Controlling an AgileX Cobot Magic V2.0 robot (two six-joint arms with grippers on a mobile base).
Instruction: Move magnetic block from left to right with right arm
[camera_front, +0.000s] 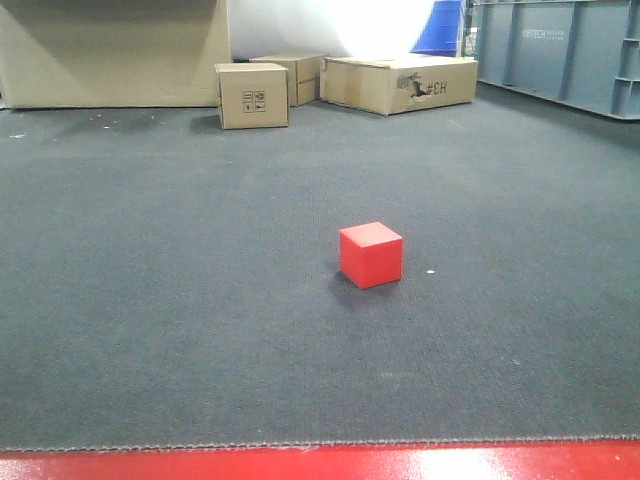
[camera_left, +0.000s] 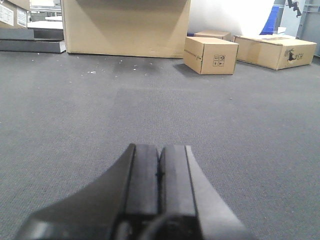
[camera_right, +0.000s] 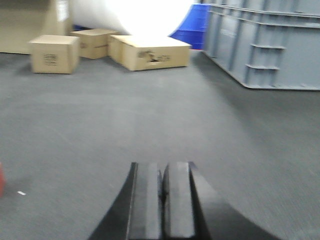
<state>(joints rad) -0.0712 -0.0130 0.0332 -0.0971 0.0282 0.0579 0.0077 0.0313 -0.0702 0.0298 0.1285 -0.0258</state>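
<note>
With both sets of fingers closed and empty, the right gripper (camera_right: 162, 200) should spread, swing left and straddle the block (camera_front: 371, 254) squarely before squeezing

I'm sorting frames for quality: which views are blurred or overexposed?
Front view: sharp, block crisp, background blown out white at top. Left wrist view: sharp, shut left claw dark, mild glare top right. Right wrist view: soft with blur, right claw shut, strong white glare at top.
</note>
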